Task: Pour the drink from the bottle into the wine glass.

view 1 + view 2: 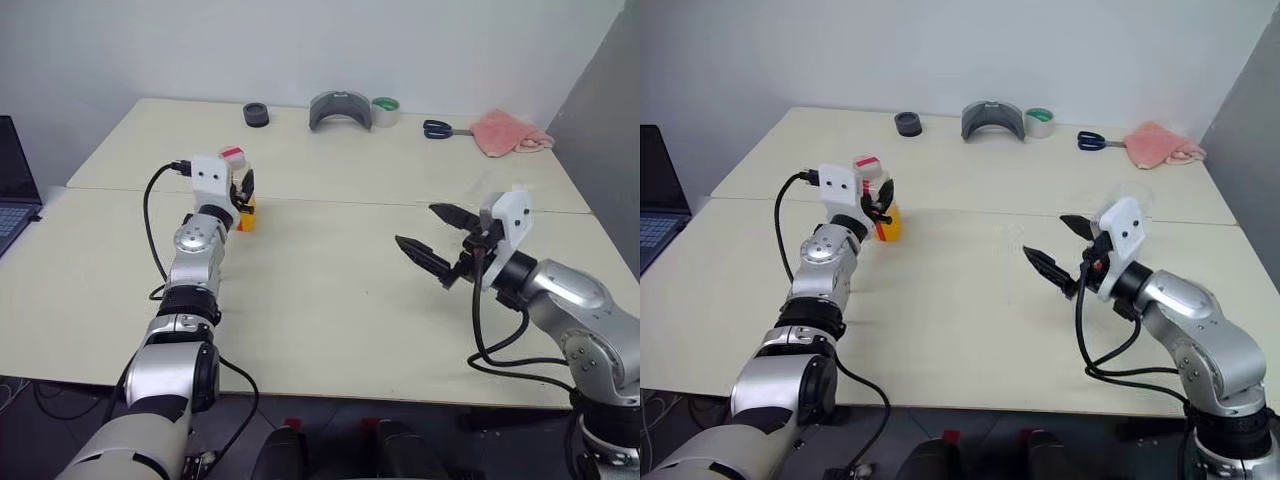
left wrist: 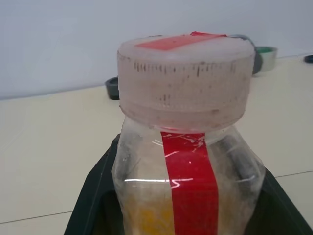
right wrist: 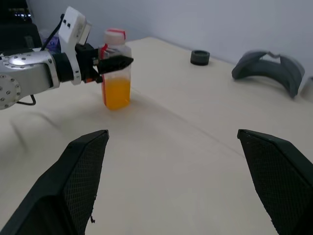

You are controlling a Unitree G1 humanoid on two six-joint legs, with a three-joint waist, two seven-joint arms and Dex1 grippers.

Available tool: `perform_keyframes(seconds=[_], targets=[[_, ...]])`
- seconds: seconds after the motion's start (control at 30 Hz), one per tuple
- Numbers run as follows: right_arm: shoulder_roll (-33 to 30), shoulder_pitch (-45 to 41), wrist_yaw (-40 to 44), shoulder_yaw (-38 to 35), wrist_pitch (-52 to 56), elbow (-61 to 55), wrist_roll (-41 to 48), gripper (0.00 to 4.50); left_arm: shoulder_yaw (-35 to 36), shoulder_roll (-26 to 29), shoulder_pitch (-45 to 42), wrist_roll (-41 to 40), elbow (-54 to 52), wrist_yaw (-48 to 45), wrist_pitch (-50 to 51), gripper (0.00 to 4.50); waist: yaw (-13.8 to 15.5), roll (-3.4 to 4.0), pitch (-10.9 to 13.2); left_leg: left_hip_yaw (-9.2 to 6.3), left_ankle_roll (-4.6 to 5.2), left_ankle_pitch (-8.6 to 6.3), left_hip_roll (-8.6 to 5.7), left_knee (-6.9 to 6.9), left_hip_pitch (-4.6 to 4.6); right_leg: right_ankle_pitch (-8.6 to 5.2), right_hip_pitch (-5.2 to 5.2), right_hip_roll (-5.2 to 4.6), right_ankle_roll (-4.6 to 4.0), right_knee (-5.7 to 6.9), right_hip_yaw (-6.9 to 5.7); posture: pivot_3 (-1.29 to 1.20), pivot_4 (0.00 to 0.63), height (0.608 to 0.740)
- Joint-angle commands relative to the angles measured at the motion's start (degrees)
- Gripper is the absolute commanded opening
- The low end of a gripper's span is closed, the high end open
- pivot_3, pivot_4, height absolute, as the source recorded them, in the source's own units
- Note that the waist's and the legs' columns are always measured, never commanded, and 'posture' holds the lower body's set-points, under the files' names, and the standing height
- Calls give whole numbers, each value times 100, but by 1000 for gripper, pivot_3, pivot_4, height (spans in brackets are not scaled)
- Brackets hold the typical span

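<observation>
One step is done, as you can judge it: your left gripper [image 3: 113, 62] is clamped on the bottle [image 3: 116, 68], which is just above the table [image 1: 330, 290] with its white cap on. Uncapping and pouring remain. Your right gripper [image 1: 437, 240] hangs spread wide and empty, well apart. Bottle: clear squarish plastic, glossy red stripe, ribbed cap; drink [image 3: 116, 94] translucent orange, low between the fingers.

From the head views, the bottle [image 1: 241, 195] is largely hidden behind the left pincer [image 1: 243, 192] and its white wrist housing, so just the cap and a sliver of the drink [image 1: 246, 218] show. In the left wrist view the bottle's base is cut off at 6 o'clock. A laptop [image 1: 15, 185] at 9 o'clock is cropped by the frame edge
</observation>
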Motion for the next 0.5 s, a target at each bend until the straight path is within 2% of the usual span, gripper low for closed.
perform_keyframes(seconds=[0.03, 0.3, 0.5], targets=[[-90, -482, -4, 75, -21, 229, -197, 4500, -326, -190, -251, -179, -834, -690, 364, 1842, 8, 0, 0, 1, 0, 0, -1, 0, -3, 0, 0, 0, 0, -2, -1, 0, 150, 740], [124, -1496, 11, 183, 154, 840, -181, 4500, -761, -632, -294, -901, -2264, -2069, 1899, 1842, 4, 3, 2, -5, -4, 2, 0, 2, -30, 1, -25, -5, -1, 2, -3, 0, 150, 740], [164, -1817, 77, 20, 462, 1073, -9, 4500, -1163, -643, -166, -1445, -3326, -3171, 2746, 1842, -12, 6, 3, -43, -3, 2, -2, 2, -32, 1, -27, -5, -2, 10, -4, 0, 150, 740]])
